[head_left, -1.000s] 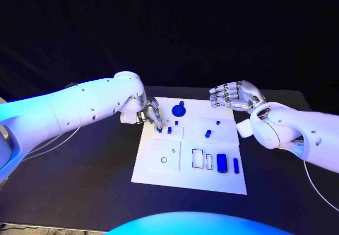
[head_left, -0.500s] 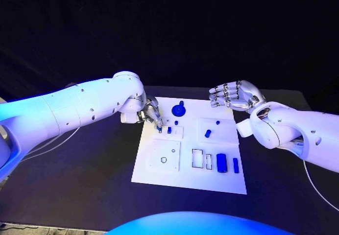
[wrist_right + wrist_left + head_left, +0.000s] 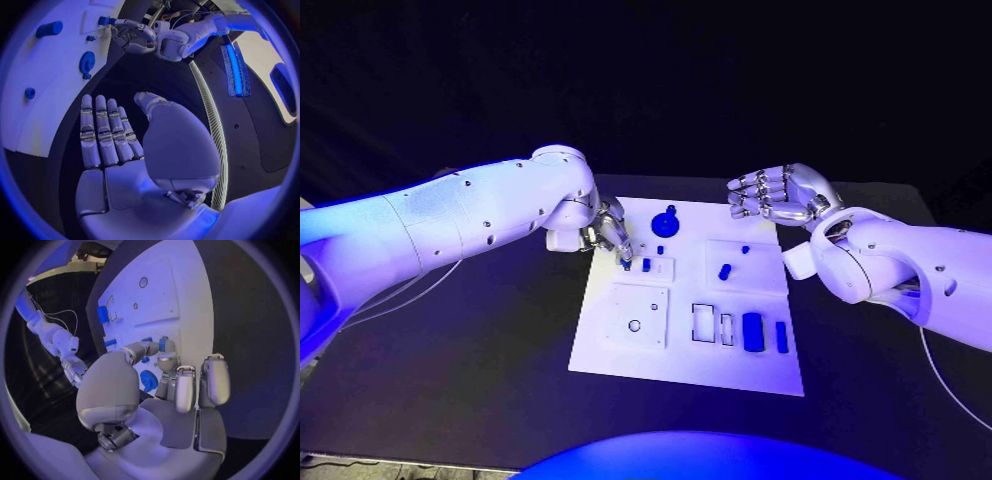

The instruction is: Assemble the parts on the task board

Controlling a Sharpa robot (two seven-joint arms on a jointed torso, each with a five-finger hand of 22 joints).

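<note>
Between left robot hand (image 3: 609, 238) fingertips, small blue peg (image 3: 645, 266) stands upright

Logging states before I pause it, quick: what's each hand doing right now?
Left hand: pinching a small blue part over the task board.
Right hand: open, holding nothing, off the board's far corner.

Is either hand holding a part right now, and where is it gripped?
The left hand pinches a small blue peg near its upper end, thumb against fingertip, over the task board. The right hand holds nothing, fingers apart.
</note>
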